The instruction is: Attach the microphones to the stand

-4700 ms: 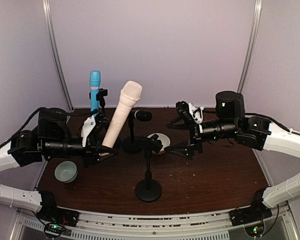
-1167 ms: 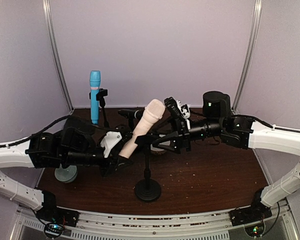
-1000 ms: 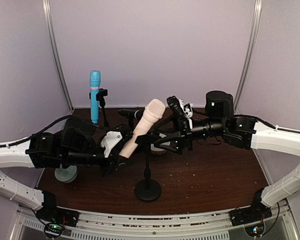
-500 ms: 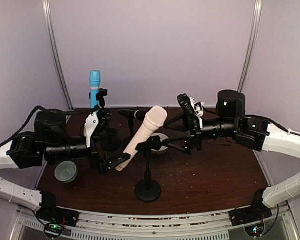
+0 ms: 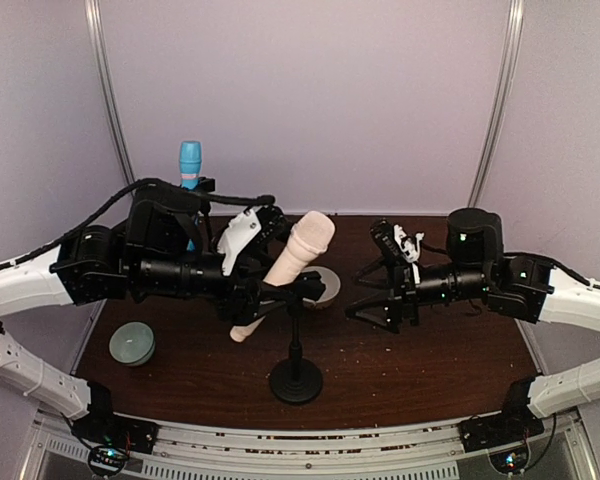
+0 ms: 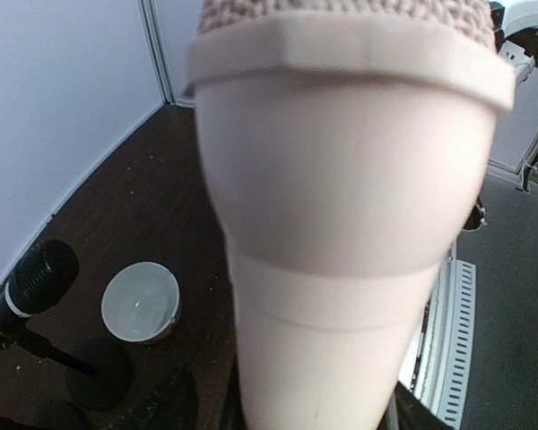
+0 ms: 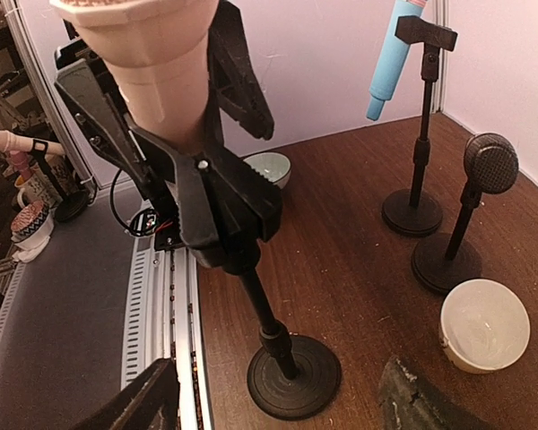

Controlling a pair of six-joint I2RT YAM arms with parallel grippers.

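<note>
The cream-pink microphone (image 5: 285, 270) leans tilted in the clip (image 7: 197, 193) of the front stand (image 5: 296, 381). My left gripper (image 5: 263, 300) is closing round the cream-pink microphone's body just below the clip; the microphone fills the left wrist view (image 6: 341, 224). My right gripper (image 5: 372, 310) is open and empty to the right of the stand, level with its pole (image 7: 273, 403). The light blue microphone (image 5: 189, 160) stands upright in the back stand (image 7: 421, 116). The black microphone (image 7: 490, 163) sits on a short stand and is hidden behind my left arm in the top view.
A grey-green bowl (image 5: 132, 343) lies at the front left. A white bowl (image 7: 484, 324) lies behind the front stand, near the black microphone's stand base (image 7: 444, 262). Purple walls close in the table's back and sides.
My left arm has swung up and to the right, closer round the cream-pink microphone. My right gripper has drawn back to the right and dropped lower. The microphone stays tilted in the clip.
</note>
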